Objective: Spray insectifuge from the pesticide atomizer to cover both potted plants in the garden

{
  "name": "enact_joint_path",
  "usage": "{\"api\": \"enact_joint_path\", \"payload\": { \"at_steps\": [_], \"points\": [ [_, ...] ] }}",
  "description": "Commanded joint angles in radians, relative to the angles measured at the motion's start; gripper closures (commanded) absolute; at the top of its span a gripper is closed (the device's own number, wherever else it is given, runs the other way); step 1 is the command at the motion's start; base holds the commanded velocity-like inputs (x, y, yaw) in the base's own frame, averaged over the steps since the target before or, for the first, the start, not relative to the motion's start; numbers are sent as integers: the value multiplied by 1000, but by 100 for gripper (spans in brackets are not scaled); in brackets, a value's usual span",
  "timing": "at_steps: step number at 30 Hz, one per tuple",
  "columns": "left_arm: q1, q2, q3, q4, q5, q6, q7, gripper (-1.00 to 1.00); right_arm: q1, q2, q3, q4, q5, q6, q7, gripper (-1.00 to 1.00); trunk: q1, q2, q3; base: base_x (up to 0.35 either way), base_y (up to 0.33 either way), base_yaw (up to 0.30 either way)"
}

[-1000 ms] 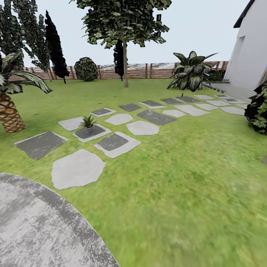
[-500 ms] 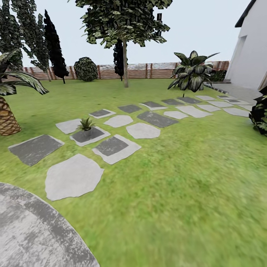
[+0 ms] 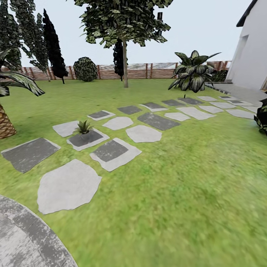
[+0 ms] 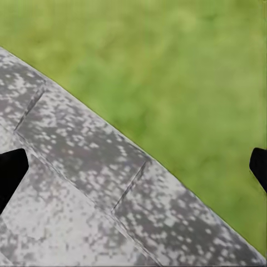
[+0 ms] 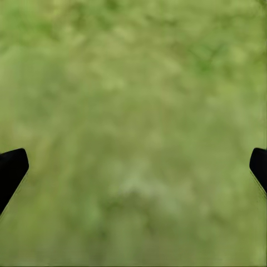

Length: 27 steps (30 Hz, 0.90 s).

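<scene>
One potted plant (image 3: 83,127) is seen in the head view, a small rosette standing on a dark stepping stone (image 3: 88,138) at the left of the lawn (image 3: 193,178). The stones can be counted only roughly, because the far ones run together near the white house wall (image 3: 254,52). One corner of the round paved patio (image 3: 26,241) is seen at the lower left. One palm trunk (image 3: 5,124) stands at the left edge, one broad-leaf plant (image 3: 193,72) near the fence (image 3: 137,71), and one tree (image 3: 125,44) in the middle distance.

A wide open area of grass lies at the right and in front (nothing stands on it).

The left gripper (image 4: 133,167) is held with fingers wide apart over the patio edge (image 4: 139,167), and nothing is between them. The right gripper (image 5: 133,167) is equally spread, over grass (image 5: 133,111).
</scene>
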Motion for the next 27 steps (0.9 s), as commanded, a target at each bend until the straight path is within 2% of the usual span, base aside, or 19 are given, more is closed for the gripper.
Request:
{"api": "enact_joint_path", "payload": {
  "at_steps": [1, 19, 27],
  "points": [
    [-1, 0, 0, 1, 0, -3, 1, -100, 0, 0, 0, 1, 0, -3, 0, -100, 0, 0, -1, 340, 0, 0],
    [-1, 0, 0, 1, 0, -3, 1, -100, 0, 0, 1, 1, 0, -3, 0, -100, 0, 0, -1, 339, 0, -3],
    [-1, 0, 0, 1, -1, -3, 1, -100, 0, 0, 1, 1, -1, -3, 0, -100, 0, 0, -1, 339, 0, -171]
  ]
}}
